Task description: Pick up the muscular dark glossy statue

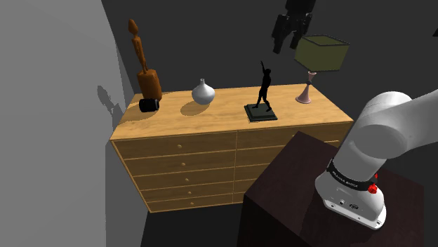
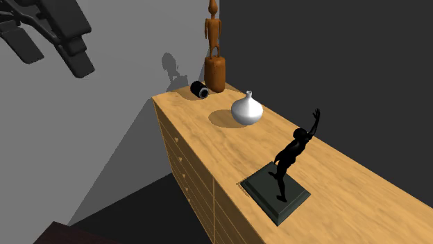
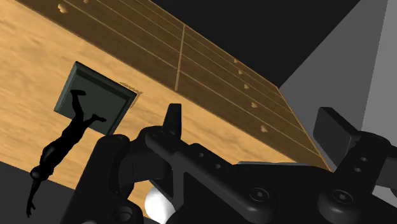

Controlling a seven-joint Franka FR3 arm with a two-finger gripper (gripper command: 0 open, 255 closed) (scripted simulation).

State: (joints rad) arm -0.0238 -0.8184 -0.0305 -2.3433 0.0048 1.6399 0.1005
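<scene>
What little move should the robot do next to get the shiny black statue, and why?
Probably lower the tool toward the black statue on the wooden dresser. The tool hangs high above the dresser top with its fingers apart and empty, while the statue stands upright on its dark square base, untouched.

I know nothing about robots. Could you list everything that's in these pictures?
dresser: 1, light wood, beside a grey wall
statue: 1, glossy black, on a dark square base, on the dresser top
vase: 1, white, between statue and carved figure
carved figure: 1, brown, tall, dresser end towards the shoulder view's left
cylinder: 1, black, lying by the carved figure
lamp: 1, olive shade, opposite end
stand: 1, dark box
arm: 1, white
gripper: 1, black, open, above the dresser
</scene>
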